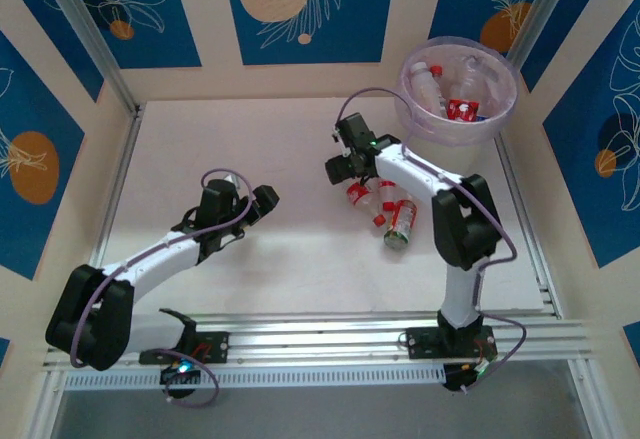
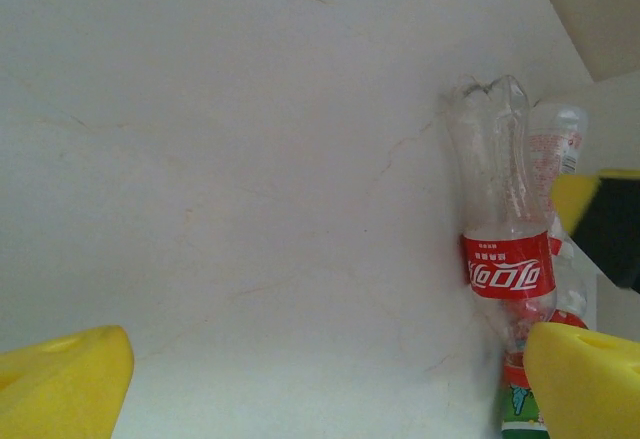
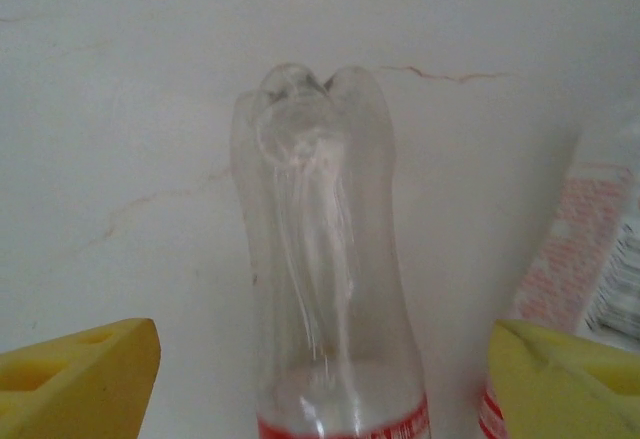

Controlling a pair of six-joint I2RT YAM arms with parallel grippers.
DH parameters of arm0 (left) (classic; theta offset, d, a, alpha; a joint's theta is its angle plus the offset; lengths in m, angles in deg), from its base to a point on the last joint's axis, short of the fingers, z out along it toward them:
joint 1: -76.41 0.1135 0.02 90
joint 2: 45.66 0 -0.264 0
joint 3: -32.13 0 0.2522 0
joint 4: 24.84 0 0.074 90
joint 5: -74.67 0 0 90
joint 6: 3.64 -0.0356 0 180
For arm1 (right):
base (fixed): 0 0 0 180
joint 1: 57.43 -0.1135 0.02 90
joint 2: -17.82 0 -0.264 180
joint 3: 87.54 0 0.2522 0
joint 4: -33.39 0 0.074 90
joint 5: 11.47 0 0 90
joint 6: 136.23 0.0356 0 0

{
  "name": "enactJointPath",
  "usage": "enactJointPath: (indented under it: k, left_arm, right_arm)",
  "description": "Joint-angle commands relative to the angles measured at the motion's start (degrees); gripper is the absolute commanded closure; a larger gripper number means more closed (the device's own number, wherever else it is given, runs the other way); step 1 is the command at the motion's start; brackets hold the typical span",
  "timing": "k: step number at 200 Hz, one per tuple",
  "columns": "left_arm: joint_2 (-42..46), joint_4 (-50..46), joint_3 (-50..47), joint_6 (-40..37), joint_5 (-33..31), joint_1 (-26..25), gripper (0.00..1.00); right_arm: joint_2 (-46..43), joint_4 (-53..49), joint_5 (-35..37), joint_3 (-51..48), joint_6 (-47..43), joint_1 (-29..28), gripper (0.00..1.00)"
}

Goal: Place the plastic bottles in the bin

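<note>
Cream walls (image 1: 400, 19) set with blue leaf-patterned panels close round a pale, matt desk (image 1: 250, 139) veined with thin cracks. On the left, the left tool (image 1: 265, 199) hangs above bare desk. Its yellow fingers (image 2: 60, 379) are spread as wide as they go and hold nothing.

Right of centre, a small cluster of bottles (image 1: 385, 209) lies on the desk, all on their sides and apart from the bin. One of them, a clear bottle (image 3: 320, 259), is thin, slightly crumpled plastic, waisted, with a lobed base and a red label band. Its long axis runs straight out from the right wrist camera, base pointing away and label end towards the lens. The right tool (image 1: 338, 167) stands over it with its fingers wide apart. A strip of desk shows between each finger and the plastic, so it grips nothing.

Just to the right lies a pink-and-white-labelled bottle (image 3: 590, 249). Nearest the arm bases is a green-labelled bottle (image 1: 400, 227), its long axis running roughly near to far.

At the far right corner sits the bin (image 1: 505, 109), a round, translucent, pale tub with a thick rolled rim. Several more bottles lie jumbled inside, among them a red-capped one (image 1: 430, 84) and a red-labelled one (image 1: 462, 109).
</note>
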Motion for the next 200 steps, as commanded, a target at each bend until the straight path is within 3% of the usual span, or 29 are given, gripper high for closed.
enactJointPath:
  k: [1, 40, 102, 200]
  left_arm:
    - [1.1, -1.0, -0.6, -1.9, -1.2, 0.3, 0.0]
    - [0.6, -0.9, -0.5, -1.7, -0.8, 0.4, 0.0]
    - [0.1, -0.7, -0.3, -1.9, -0.9, 0.4, 0.0]
    - [1.2, -1.2, -0.9, -1.8, -1.6, 0.5, 0.0]
  right_arm:
    - [3.9, -3.0, 0.0, 5.0, -1.0, 0.3, 0.13]
    - [11.6, -6.3, -0.9, 12.3, -0.6, 0.7, 0.14]
    - [16.5, -7.1, -2.6, 14.8, 0.7, 0.8, 0.21]
    - [11.0, -2.7, -3.3, 11.7, 0.7, 0.9, 0.39]
